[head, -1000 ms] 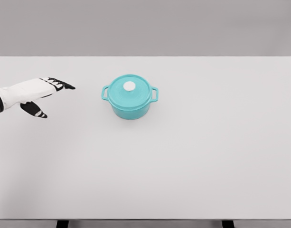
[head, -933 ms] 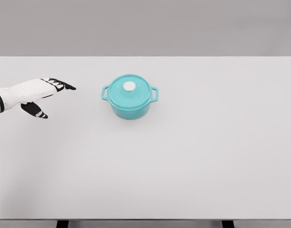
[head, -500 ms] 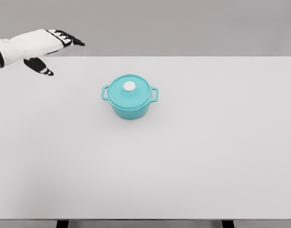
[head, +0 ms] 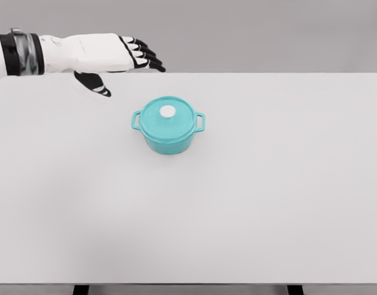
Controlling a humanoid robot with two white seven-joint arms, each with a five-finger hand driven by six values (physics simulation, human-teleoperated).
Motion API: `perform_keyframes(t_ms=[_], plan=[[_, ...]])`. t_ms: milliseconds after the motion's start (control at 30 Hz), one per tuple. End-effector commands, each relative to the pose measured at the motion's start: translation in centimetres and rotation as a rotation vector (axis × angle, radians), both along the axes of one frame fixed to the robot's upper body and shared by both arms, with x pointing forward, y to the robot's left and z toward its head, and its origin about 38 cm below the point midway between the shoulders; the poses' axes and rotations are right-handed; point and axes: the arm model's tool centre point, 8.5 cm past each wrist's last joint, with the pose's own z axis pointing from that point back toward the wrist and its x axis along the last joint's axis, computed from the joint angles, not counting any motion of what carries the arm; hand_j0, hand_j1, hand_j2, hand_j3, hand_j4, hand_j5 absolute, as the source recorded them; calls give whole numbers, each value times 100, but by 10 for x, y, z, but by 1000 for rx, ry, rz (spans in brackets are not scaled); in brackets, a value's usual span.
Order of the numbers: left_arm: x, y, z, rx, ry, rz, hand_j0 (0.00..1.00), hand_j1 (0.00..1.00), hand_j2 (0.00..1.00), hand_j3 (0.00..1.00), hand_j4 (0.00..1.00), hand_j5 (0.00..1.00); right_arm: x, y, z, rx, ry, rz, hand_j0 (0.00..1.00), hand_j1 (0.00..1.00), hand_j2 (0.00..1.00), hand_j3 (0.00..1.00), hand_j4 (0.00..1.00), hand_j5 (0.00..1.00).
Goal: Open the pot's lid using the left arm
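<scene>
A turquoise pot (head: 168, 135) with two side handles stands on the white table (head: 250, 203), left of the middle. Its turquoise lid (head: 168, 117) is seated on it, with a white knob (head: 168, 111) on top. My left hand (head: 123, 64) hovers high above the table's far left part, up and to the left of the pot. Its fingers (head: 146, 58) are stretched out toward the right and its thumb (head: 95, 85) hangs down. It holds nothing and does not touch the pot.
The table's far edge (head: 268, 74) runs behind the pot against a grey wall. Two dark table legs (head: 81, 289) show at the bottom.
My left hand rose from near the tabletop at the far left and swung right, ending above and left of the pot. The pot and lid did not move.
</scene>
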Motion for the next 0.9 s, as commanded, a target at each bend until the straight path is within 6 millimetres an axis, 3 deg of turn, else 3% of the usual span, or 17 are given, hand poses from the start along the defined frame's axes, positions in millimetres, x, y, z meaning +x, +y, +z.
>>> perform_keyframes(t_ms=[0, 100, 333, 433, 567, 733, 867], plan=[[-6, -30, -3, -16, -3, -97, 100, 100, 100, 100, 100, 100, 0, 0, 0, 0, 0, 0, 100, 100, 100, 100, 100, 100], [14, -68, -33, 50, 36, -104, 100, 100, 100, 100, 100, 100, 0, 0, 0, 0, 0, 0, 100, 100, 100, 100, 100, 100], [22, -77, -64, 102, 93, -88, 100, 100, 100, 100, 100, 100, 0, 0, 0, 0, 0, 0, 100, 100, 100, 100, 100, 100], [33, -79, -88, 143, 134, -57, 100, 100, 100, 100, 100, 100, 0, 0, 0, 0, 0, 0, 100, 100, 100, 100, 100, 100], [36, -82, -92, 154, 136, -48, 98, 98, 98, 98, 98, 98, 0, 0, 0, 0, 0, 0, 100, 100, 100, 100, 100, 100], [35, -82, -92, 161, 136, -52, 85, 85, 85, 85, 85, 85, 0, 0, 0, 0, 0, 0, 100, 100, 100, 100, 100, 100], [35, -83, -92, 163, 135, -57, 84, 84, 84, 84, 84, 84, 0, 0, 0, 0, 0, 0, 100, 100, 100, 100, 100, 100]])
